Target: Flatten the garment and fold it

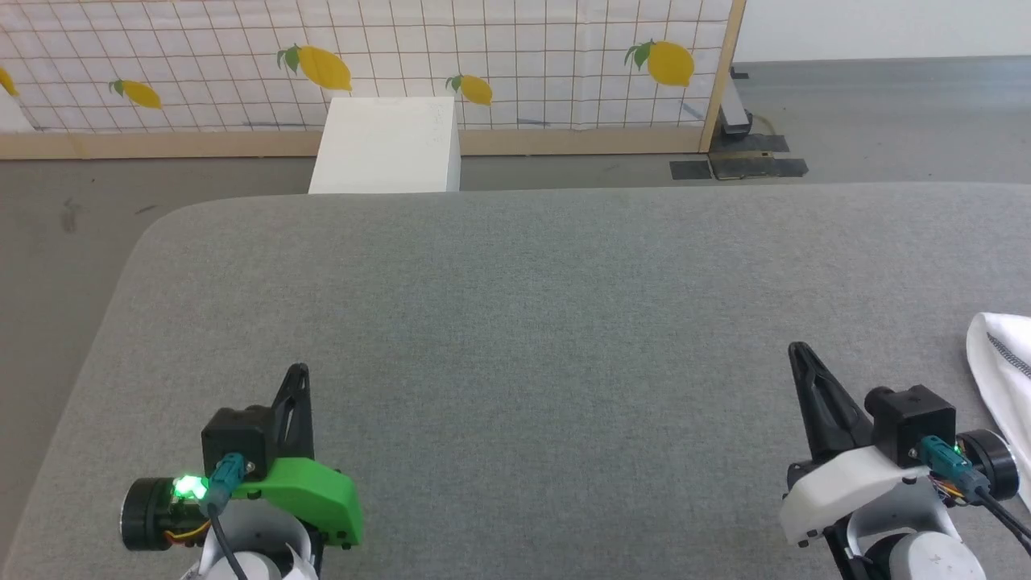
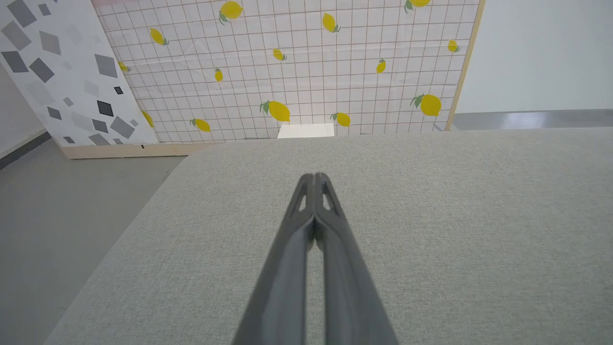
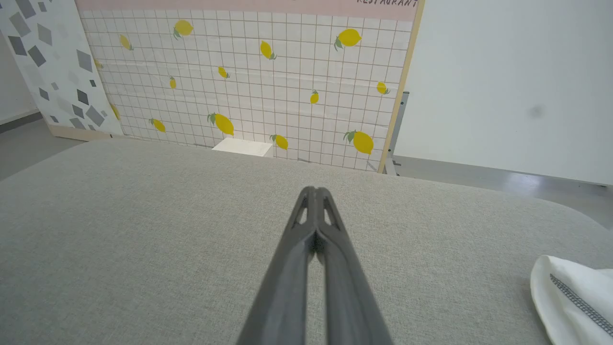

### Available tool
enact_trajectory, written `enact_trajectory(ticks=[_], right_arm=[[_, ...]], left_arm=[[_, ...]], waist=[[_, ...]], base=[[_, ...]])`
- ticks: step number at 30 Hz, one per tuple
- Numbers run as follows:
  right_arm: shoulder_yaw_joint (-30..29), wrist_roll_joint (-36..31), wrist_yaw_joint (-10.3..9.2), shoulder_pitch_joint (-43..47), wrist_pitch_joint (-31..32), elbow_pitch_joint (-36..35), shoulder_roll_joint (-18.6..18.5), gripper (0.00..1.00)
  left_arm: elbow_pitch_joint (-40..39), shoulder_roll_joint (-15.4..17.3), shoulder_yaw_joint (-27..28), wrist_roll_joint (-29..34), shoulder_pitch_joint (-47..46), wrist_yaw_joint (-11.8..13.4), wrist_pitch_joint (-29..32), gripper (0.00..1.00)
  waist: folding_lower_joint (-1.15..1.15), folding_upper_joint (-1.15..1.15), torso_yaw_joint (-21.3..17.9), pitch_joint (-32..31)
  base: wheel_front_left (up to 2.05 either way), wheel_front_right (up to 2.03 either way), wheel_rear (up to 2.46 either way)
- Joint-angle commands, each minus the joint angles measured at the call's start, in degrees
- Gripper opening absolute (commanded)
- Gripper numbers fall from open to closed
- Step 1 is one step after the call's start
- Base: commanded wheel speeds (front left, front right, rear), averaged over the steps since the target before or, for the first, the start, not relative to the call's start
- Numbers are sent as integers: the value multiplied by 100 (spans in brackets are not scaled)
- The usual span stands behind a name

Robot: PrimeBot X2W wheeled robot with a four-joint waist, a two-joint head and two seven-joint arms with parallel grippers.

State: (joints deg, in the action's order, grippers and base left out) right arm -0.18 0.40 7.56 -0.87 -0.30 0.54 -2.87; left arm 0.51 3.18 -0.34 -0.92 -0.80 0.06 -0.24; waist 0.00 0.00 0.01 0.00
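I saw the left gripper and the right gripper both clenched on nothing above the grey padded surface. The garment lay on it at the right edge, near the right gripper but apart. Mostly cropped, it seemed crumpled.

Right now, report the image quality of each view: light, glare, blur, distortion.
Head view: soft, even light, no hard shadows; the green lamp by the left claw glares white. Left wrist view: that claw blurs toward the bottom edge; the grid on the lemon panel splays, wide-angle distortion. Right wrist view: right claw blurs likewise; the stitching on the garment is sharp; sheen on the floor.
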Motion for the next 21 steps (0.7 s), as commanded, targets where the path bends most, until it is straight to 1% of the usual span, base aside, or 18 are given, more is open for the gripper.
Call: enact_trajectory(ticks=[1,21], right_arm=[[18,-40,-8,87,30,-54,0,0],[18,-40,-8,87,30,-54,0,0]], left_arm=[[-51,-30,34,92,80,-6,24,0],[-51,-30,34,92,80,-6,24,0]], waist=[[0,0,-1,0],[0,0,-1,0]], base=[[0,0,0],[0,0,0]])
